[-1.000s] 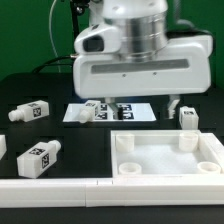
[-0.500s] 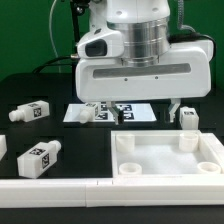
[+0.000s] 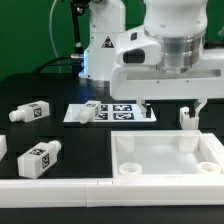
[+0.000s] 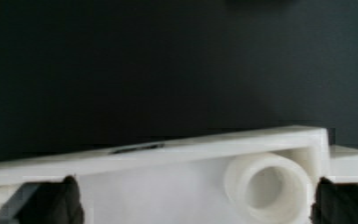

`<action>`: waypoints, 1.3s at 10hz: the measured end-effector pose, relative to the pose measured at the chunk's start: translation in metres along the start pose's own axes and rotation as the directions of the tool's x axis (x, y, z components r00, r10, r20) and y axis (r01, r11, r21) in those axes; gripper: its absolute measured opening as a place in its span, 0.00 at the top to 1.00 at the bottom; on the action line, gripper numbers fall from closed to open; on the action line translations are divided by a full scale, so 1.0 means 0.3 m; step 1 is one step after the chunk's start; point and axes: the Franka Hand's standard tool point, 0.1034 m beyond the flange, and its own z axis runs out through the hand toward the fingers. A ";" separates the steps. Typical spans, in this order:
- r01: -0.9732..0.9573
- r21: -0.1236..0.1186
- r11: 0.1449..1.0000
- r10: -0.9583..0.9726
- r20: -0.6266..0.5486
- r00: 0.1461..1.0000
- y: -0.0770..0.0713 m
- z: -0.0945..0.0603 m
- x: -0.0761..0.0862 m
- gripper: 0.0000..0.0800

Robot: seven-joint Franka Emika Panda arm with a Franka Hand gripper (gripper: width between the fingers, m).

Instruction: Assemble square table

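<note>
The large white plastic square slab with raised rim is cut off by the exterior view's right edge, and the wrist view shows only one blurred corner of it with a round socket. A short white tagged leg at the exterior view's left edge is cropped to a sliver. The dark fingers of the two-finger gripper are cut by the wrist picture's edge.
</note>
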 end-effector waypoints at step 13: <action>0.310 -0.104 0.945 -0.258 0.344 0.903 -0.272 0.050 -0.141 0.19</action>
